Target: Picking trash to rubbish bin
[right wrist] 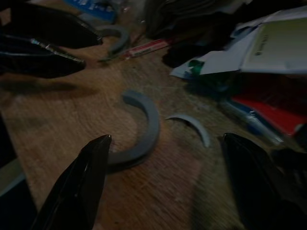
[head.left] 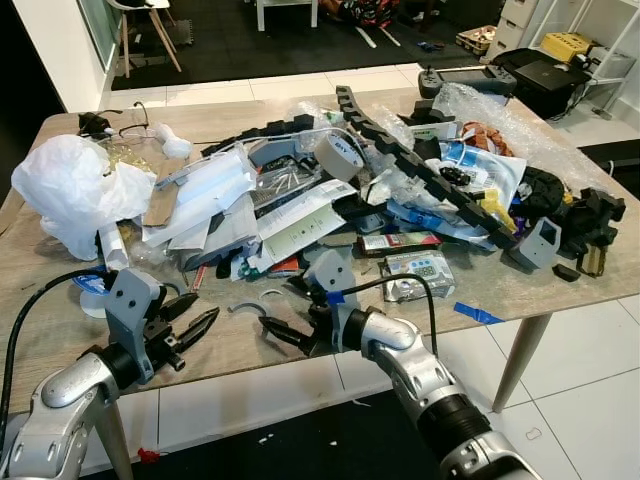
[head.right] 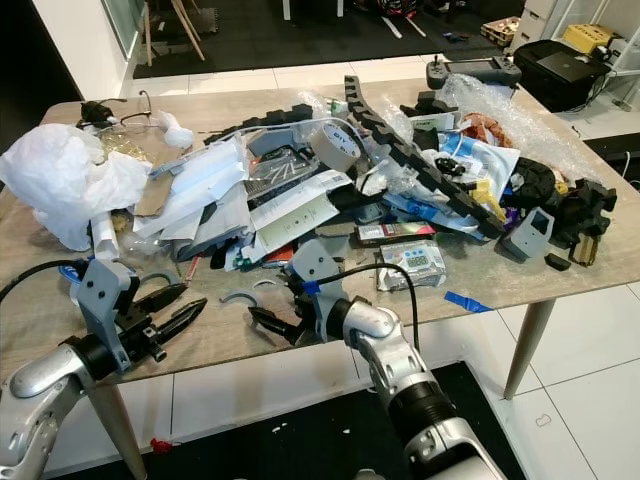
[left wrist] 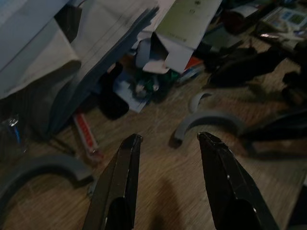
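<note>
Grey curved plastic scrap (right wrist: 144, 129) lay on the wooden surface (head.left: 250, 345), right pincer (head.left: 283, 331) spread wide just by it, left pincer (head.left: 195, 320) also gaping, junk pile (head.left: 400, 190) behind.

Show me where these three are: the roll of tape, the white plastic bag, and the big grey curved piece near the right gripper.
roll of tape (head.left: 339, 155), left eye view, on its outer side.
white plastic bag (head.left: 72, 190), left eye view, on its crumpled middle.
grey curved piece (right wrist: 149, 128), right wrist view, on the arc's middle.
</note>
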Controlling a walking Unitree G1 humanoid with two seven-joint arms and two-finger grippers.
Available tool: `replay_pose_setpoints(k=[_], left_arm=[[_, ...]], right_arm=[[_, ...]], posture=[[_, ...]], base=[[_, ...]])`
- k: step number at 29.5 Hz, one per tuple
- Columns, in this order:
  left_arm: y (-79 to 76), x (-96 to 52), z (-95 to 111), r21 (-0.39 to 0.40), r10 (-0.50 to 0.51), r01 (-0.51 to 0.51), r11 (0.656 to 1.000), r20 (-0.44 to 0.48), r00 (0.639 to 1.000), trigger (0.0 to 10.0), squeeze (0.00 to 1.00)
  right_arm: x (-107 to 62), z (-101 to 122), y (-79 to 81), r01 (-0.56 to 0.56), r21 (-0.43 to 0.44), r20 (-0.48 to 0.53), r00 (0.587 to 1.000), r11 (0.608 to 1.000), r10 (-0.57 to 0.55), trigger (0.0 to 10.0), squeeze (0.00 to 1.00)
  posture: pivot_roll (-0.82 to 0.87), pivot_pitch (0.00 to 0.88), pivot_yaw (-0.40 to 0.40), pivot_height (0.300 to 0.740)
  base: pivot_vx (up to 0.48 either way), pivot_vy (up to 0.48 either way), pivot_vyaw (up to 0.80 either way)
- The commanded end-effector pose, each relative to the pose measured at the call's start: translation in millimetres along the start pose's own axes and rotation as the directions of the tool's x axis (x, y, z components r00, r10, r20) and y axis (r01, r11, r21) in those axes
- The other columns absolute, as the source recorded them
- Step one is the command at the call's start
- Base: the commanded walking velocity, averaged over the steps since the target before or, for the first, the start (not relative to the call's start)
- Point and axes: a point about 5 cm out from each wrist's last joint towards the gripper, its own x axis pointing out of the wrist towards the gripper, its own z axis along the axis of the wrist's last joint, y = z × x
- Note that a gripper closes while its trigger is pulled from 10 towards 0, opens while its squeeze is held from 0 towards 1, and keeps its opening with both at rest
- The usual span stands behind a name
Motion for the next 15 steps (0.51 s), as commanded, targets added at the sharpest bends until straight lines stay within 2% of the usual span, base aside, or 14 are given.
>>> replay_pose_setpoints(k=[1,9,15], left_arm=[[0.6,-5.4,-1,-0.009,-0.005,0.005,1.0,-0.012,1.0,10.0,0.0],[-1.0,-3.9,1,-0.011,-0.008,0.008,1.0,-0.008,1.0,10.0,0.0],[-2.5,-2.4,2,-0.014,-0.006,0.006,1.0,-0.003,1.0,10.0,0.0]], right_arm=[[-0.5,-7,1.1,-0.017,0.038,-0.025,1.0,0.999,0.018,10.0,0.0],[9.5,-4,9.3,-0.134,0.011,-0.022,0.991,0.991,0.134,10.0,0.0],[20.6,-1,11.7,-0.14,-0.002,-0.026,0.99,0.99,0.14,10.0,0.0]], posture=[[0.0,0.181,-0.016,0.74],[0.0,0.178,-0.019,0.74],[0.0,0.183,-0.02,0.74]], base=[[0.0,0.0,0.0],[0.0,0.0,0.0],[0.0,0.0,0.0]])
